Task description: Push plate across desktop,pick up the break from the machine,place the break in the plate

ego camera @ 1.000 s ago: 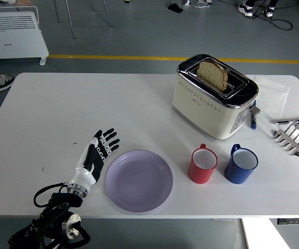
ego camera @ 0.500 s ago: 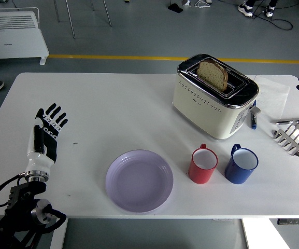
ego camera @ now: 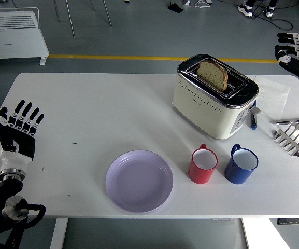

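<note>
Plate sits near centre, untouched. My left hand, fingers spread and empty, hovers at the left edge. Bread stands in the toaster, far right. My right hand, relaxed, empty, hangs beyond it. Judged step: bread pickup; next, reach down over the slot.

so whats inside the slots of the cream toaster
A brown slice of bread stands in one slot of the cream and chrome toaster, its top sticking out. Its lower part is hidden, and the other slot's inside cannot be seen.

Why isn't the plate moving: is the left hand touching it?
Apart. The head view shows bare table between the left hand, at the table's left edge, and the plate.
</note>
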You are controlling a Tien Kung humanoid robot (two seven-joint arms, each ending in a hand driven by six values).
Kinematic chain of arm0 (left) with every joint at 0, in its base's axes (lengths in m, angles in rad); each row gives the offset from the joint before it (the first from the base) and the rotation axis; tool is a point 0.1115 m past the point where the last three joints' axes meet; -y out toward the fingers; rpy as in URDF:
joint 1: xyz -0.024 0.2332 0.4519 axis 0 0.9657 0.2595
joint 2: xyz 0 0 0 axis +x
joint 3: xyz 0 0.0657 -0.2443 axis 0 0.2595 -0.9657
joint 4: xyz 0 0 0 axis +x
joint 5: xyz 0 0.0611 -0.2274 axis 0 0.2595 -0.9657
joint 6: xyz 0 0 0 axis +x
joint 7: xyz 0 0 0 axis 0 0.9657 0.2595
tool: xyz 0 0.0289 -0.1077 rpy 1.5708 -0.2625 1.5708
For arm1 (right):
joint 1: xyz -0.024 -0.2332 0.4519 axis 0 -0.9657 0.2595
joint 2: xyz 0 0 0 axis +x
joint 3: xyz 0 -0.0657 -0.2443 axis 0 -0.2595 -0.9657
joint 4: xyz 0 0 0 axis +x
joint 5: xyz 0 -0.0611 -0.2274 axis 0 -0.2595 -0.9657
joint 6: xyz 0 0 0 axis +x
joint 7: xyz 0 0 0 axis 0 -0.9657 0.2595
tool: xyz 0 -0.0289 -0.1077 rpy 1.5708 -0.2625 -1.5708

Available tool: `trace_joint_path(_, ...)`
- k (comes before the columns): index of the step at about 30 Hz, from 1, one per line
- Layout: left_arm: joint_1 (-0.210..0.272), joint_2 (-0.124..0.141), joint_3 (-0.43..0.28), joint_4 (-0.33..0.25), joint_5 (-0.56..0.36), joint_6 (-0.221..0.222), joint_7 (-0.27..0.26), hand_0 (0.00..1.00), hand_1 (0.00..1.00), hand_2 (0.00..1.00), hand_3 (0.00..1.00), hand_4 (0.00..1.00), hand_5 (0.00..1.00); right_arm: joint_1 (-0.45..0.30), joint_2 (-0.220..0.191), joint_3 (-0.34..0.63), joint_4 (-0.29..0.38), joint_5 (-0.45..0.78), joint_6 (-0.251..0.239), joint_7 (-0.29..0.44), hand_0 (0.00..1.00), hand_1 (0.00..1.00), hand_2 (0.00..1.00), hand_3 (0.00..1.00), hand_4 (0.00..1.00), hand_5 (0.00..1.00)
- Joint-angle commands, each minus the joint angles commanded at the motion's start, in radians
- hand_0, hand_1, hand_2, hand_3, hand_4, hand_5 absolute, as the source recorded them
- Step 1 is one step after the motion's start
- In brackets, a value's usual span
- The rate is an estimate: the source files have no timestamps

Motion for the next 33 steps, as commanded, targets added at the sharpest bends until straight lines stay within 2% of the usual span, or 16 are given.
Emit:
trace_joint_path(4,0.011,0.0,-0.033,0.003,-0.029,-0.011,0.007,0.753,0.776,0.811,0.784,0.582,0.998,0.132,0.013,-0.097,-0.064,-0.115,0.045,-0.055,0.906,0.858,0.894,0.882,0.716,0.312)
trace_joint_path(8,0.016,0.0,-0.051,0.004,-0.033,-0.011,0.009,0.753,0.776,0.811,0.784,0.582,0.998,0.253,0.05,-0.183,-0.133,-0.168,0.073,-0.096,0.906,0.858,0.894,0.882,0.716,0.312)
trace_joint_path(11,0.014,0.0,-0.06,0.006,-0.031,-0.009,0.01,0.752,0.775,0.809,0.778,0.583,0.998,0.339,0.094,-0.245,-0.187,-0.217,0.105,-0.132,0.916,0.868,0.903,0.897,0.738,0.296)
trace_joint_path(13,0.013,0.0,-0.061,0.006,-0.03,-0.009,0.01,0.752,0.775,0.809,0.778,0.583,0.998,0.361,0.104,-0.258,-0.199,-0.224,0.11,-0.137,0.916,0.868,0.903,0.897,0.738,0.296)
trace_joint_path(16,0.012,0.0,-0.064,0.01,-0.026,-0.005,0.008,0.752,0.773,0.809,0.777,0.579,0.998,0.429,0.156,-0.319,-0.267,-0.268,0.132,-0.159,0.921,0.861,0.878,0.905,0.766,0.275)
trace_joint_path(21,0.015,0.0,-0.063,0.014,-0.023,-0.001,0.006,0.752,0.773,0.809,0.777,0.579,0.998,0.484,0.21,-0.368,-0.358,-0.324,0.143,-0.172,0.921,0.861,0.878,0.905,0.766,0.275)
trace_joint_path(22,0.017,0.0,-0.063,0.015,-0.022,0.0,0.005,0.752,0.772,0.809,0.778,0.578,0.998,0.498,0.228,-0.381,-0.384,-0.339,0.146,-0.176,0.914,0.853,0.849,0.885,0.774,0.256)
trace_joint_path(26,0.022,0.0,-0.057,0.016,-0.019,0.0,0.005,0.752,0.772,0.809,0.778,0.578,0.998,0.534,0.283,-0.418,-0.471,-0.349,0.161,-0.186,0.914,0.853,0.849,0.885,0.774,0.256)
trace_joint_path(27,0.023,0.0,-0.054,0.017,-0.019,0.001,0.004,0.752,0.772,0.809,0.778,0.578,0.998,0.547,0.3,-0.43,-0.497,-0.353,0.17,-0.192,0.914,0.853,0.849,0.885,0.774,0.256)
trace_joint_path(28,0.023,0.0,-0.053,0.017,-0.019,0.001,0.004,0.752,0.773,0.808,0.777,0.578,0.998,0.552,0.307,-0.435,-0.512,-0.355,0.173,-0.195,0.905,0.835,0.806,0.847,0.781,0.256)
trace_joint_path(33,0.031,0.0,-0.039,0.019,-0.021,0.005,0.001,0.752,0.773,0.808,0.777,0.578,0.998,0.595,0.367,-0.457,-0.606,-0.38,0.209,-0.221,0.905,0.835,0.806,0.847,0.781,0.256)
